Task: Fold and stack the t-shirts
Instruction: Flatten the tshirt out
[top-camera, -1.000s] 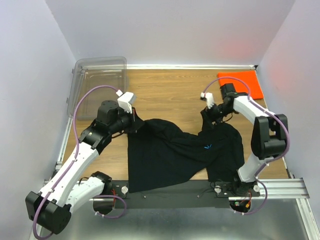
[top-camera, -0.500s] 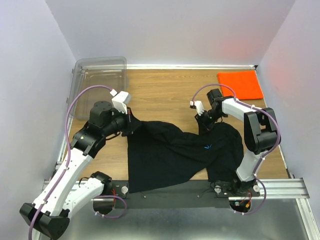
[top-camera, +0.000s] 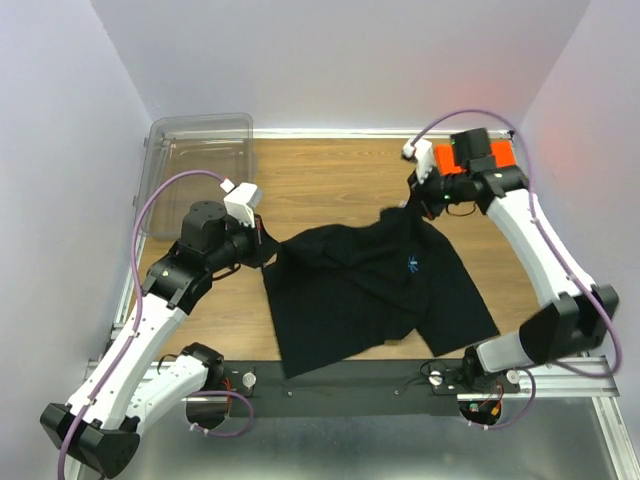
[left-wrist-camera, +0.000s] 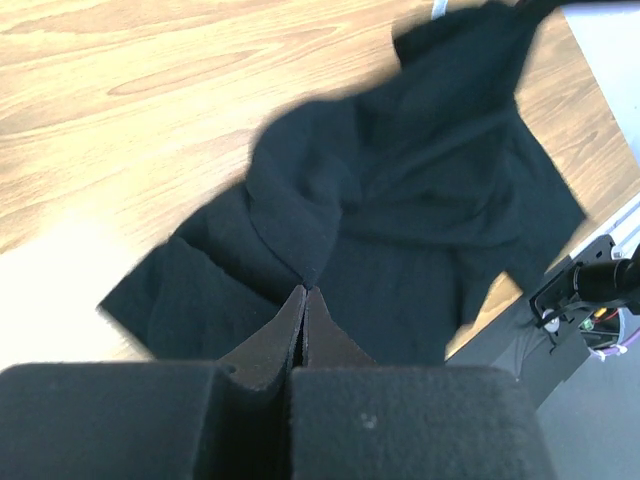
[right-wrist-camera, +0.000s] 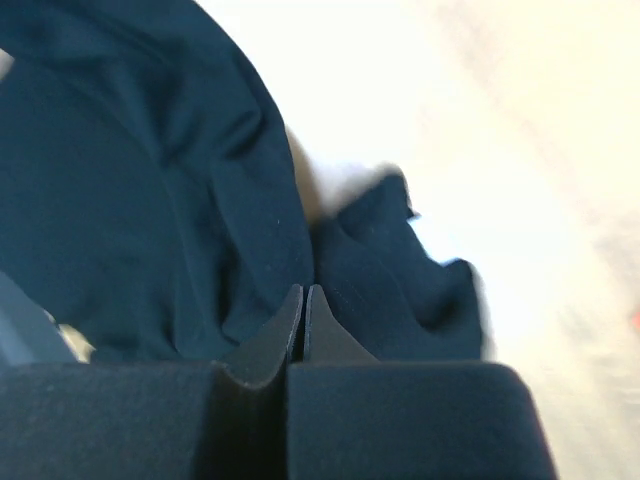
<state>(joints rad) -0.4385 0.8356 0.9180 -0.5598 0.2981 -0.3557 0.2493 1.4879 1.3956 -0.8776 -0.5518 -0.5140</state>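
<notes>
- The black t-shirt (top-camera: 370, 290) lies spread across the middle of the wooden surface (top-camera: 330, 180). Its lower part reaches the near edge and laps onto the dark rail (top-camera: 350, 385) there.
- A small blue logo (top-camera: 412, 265) faces up on the right half of the black t-shirt.
- The left jaws are pinched tight on the black t-shirt's left end. In the left wrist view the cloth (left-wrist-camera: 430, 200) gathers into a crease that runs right into the closed tips.
- The left arm (top-camera: 160, 310) reaches in from the near left corner, high over the wood.
- The right jaws are clamped on the far end of the same shirt, which rises to a small peak (top-camera: 395, 215) where they hold it. The right wrist view shows dark fabric (right-wrist-camera: 150, 200) bunched against the closed tips, and that picture is rather blurred.
- The right arm (top-camera: 540, 250) stretches up along the right edge of the surface.
- The orange t-shirt (top-camera: 503, 152) lies at the far right corner, well apart from the black one. Most of it is hidden behind the right arm.
- A clear plastic bin (top-camera: 200, 140) stands at the far left corner.
</notes>
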